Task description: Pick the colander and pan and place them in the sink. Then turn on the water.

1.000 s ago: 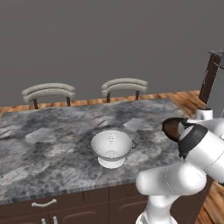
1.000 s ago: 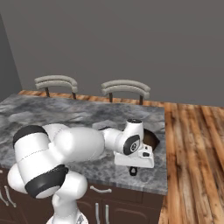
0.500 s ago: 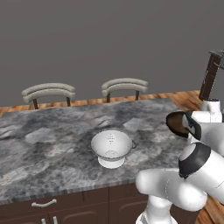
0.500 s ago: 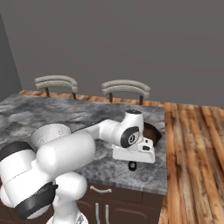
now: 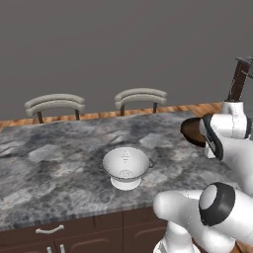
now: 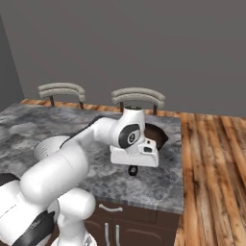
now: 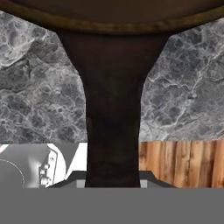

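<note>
Left stretch of the marble counter [image 5: 44, 173] lies bare, open room toward its front edge. Two chair backs, left chair [image 5: 54, 103] and right chair [image 5: 141, 95], stand behind the far edge, apart from everything on top.

Colander [image 5: 126, 167] sits upright on its ring foot at mid-counter, close to the front edge, nothing touching it. In the right base view, the arm's white link hides most of it; only a pale rim [image 6: 48, 145] shows.

Pan [image 5: 193, 132] is off the surface, near the counter's right end. Gripper [image 6: 133, 169] is clamped on the pan's handle [image 7: 113, 118], seen running straight down between the jaws in the hand view, marble beneath.

Past the counter's right edge: wood floor [image 6: 211, 158], open. A dark upright post [image 5: 238, 79] stands at far right.
</note>
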